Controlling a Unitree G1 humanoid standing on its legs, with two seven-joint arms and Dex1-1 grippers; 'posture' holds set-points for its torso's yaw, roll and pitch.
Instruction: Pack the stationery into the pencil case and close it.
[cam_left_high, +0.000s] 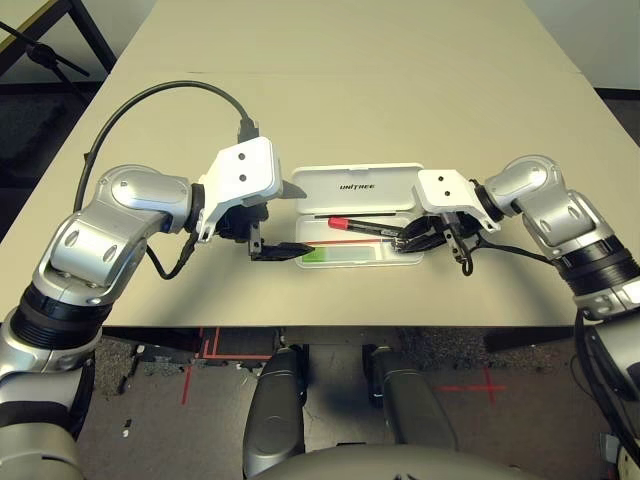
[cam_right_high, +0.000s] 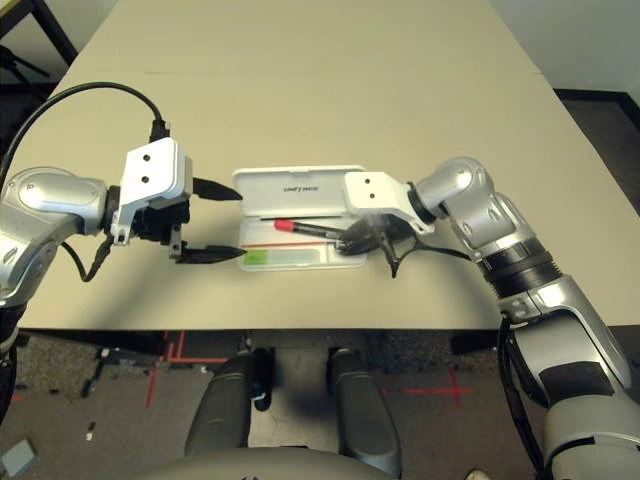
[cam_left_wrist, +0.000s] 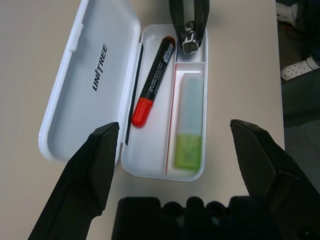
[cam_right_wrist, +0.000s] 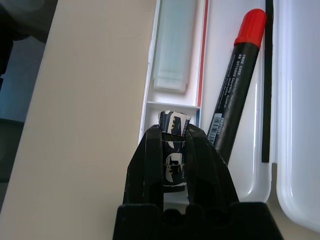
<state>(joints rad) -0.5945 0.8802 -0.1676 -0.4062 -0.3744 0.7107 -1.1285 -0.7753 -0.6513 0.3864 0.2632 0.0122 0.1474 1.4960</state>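
One open white pencil case (cam_left_wrist: 85, 80) holds one red marker (cam_left_wrist: 152, 82) and one green-tipped stick (cam_left_wrist: 190, 127); right gripper (cam_right_wrist: 174, 131) jaws pinch one small block (cam_right_wrist: 173, 122), left gripper (cam_left_wrist: 182, 150) jaws gape wide, empty.

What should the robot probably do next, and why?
Probably open the right gripper to drop the small block it pinches over the pencil case's end compartment. The marker and green stick already lie inside, and the lid stands open.
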